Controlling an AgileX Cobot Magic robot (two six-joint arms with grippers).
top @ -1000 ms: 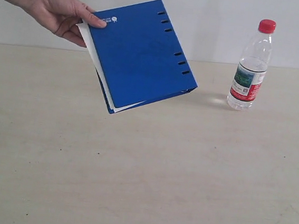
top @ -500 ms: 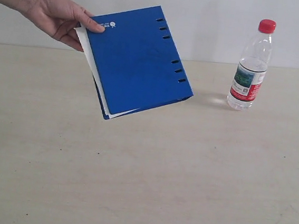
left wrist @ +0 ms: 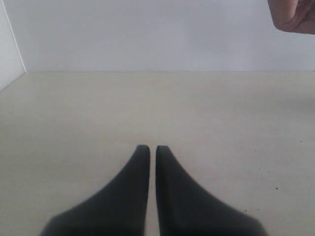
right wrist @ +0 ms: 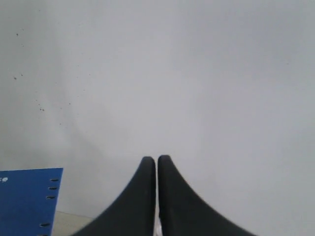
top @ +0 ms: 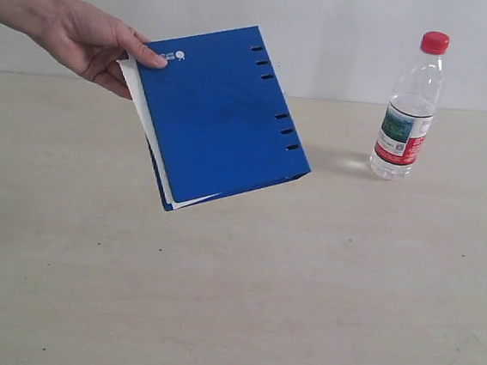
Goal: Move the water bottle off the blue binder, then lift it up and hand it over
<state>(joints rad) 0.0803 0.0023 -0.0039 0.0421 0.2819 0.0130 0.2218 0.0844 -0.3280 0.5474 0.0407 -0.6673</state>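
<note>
Beige tabletop [top: 232,302] before a white wall [top: 344,37], exterior view. From the upper left a hand [top: 89,42] pinches one corner of the blue binder [top: 220,115], which hangs tilted above the table at centre-left. Its white logo [top: 174,56] is too small to read. The water bottle [top: 410,108] stands upright at right, well apart, its label [top: 401,133] text illegible.

Left wrist view: left gripper [left wrist: 152,148] nearly pressed together, holding nothing, over the table.

Right wrist view: right gripper [right wrist: 156,160] pressed together, empty, facing the wall, with a corner of the binder at the frame's edge.
</note>
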